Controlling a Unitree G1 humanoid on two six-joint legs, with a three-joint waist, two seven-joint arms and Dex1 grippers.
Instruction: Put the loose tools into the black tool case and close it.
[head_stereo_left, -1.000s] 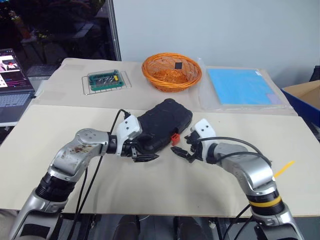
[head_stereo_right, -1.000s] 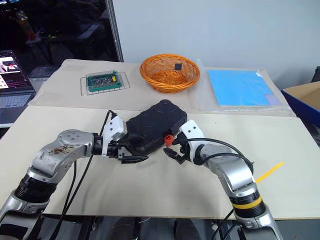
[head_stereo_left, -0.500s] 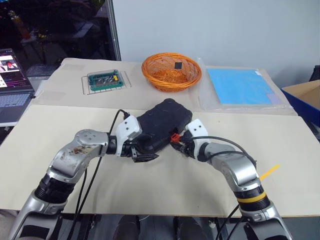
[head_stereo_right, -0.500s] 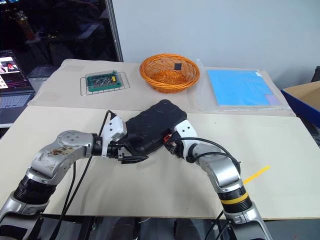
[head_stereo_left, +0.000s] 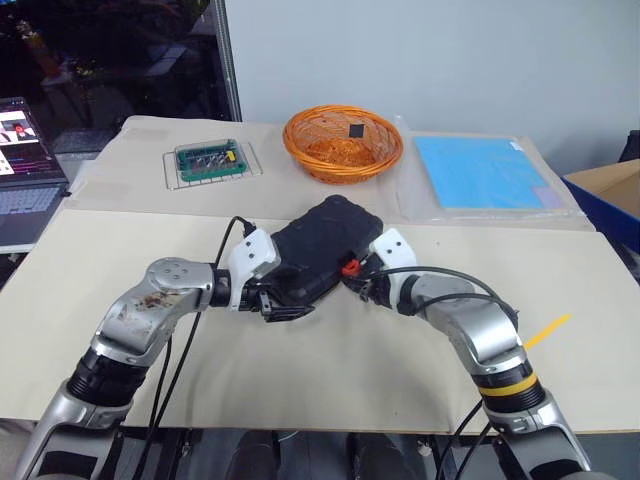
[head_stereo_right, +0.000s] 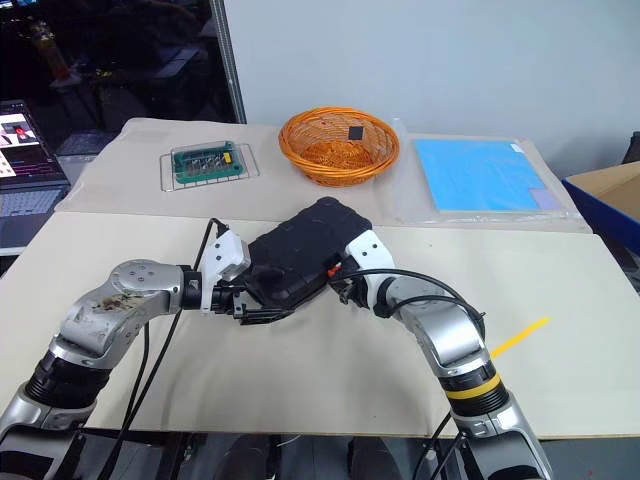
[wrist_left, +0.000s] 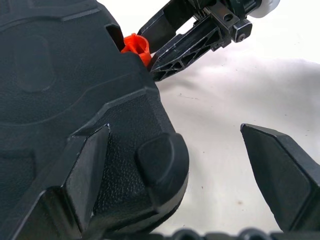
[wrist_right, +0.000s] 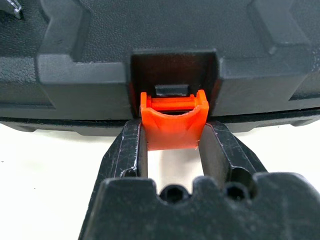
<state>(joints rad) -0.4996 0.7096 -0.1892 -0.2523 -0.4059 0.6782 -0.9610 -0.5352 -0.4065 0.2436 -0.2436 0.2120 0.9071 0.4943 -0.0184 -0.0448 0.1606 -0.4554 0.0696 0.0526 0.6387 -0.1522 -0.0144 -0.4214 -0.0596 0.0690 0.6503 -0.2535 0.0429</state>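
Black tool case (head_stereo_left: 322, 249) is shut, lying flat on the worktop (head_stereo_left: 330, 370) between the two pincers. Right pincer (wrist_right: 172, 145) is clamped on the case's orange latch (wrist_right: 173, 122), one finger on each side of the tab, at the case's front edge. Left pincer (wrist_left: 195, 175) is spread wide at the case's near corner: one finger (wrist_left: 87, 172) lies against the lid top, the other (wrist_left: 280, 175) hangs off to the side over bare worktop, touching nothing. The two pincers sit close to each other, right one just beyond the left along the same case edge. Beyond the case, away from both pincers: orange wicker basket (head_stereo_left: 343, 143), green box (head_stereo_left: 208, 160) on a wire rack, blue sheet (head_stereo_left: 483, 172). Laptop (head_stereo_left: 25, 170) sits far out past the left arm.
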